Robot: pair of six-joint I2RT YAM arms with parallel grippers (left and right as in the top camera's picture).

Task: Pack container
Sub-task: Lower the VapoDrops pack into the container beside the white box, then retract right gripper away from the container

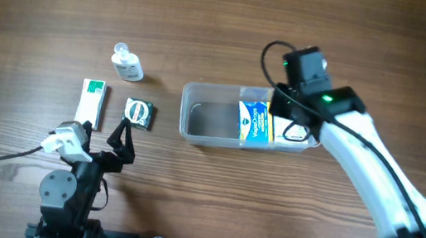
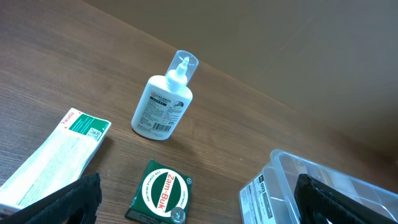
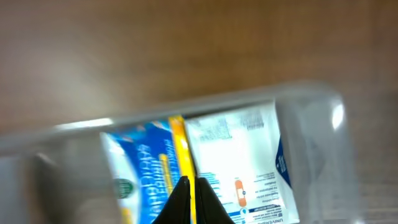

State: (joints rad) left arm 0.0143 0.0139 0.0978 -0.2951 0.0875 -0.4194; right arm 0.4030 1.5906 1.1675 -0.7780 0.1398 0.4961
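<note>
- One blue-and-yellow box (image 1: pixel 254 123) and a white packet lie inside the container (image 1: pixel 187 107), at its right end.
- Over them hangs the right gripper (image 3: pixel 188 190), its fingers pressed together.
- Three things lie on the table (image 1: pixel 333 36) left of the container: a green tin (image 1: pixel 139 113) nearest, a white-and-green carton (image 1: pixel 92 103) beyond it, and a small white bottle (image 1: pixel 127 63) further back.
- Well apart from the container, just in front of the tin, the left gripper (image 1: pixel 121 138) has its fingers spread wide.

A small white bottle (image 2: pixel 163 102) with a clear cap rests on the wooden table (image 2: pixel 280 74). Left of it lies a white and green box (image 2: pixel 59 152), and nearer a green packet (image 2: pixel 160 191) (marked Zam-Buk). The container (image 2: pixel 292 171) corner shows at lower right. The left gripper (image 2: pixel 199 208) has its fingers (image 2: pixel 68 199) wide apart.
</note>
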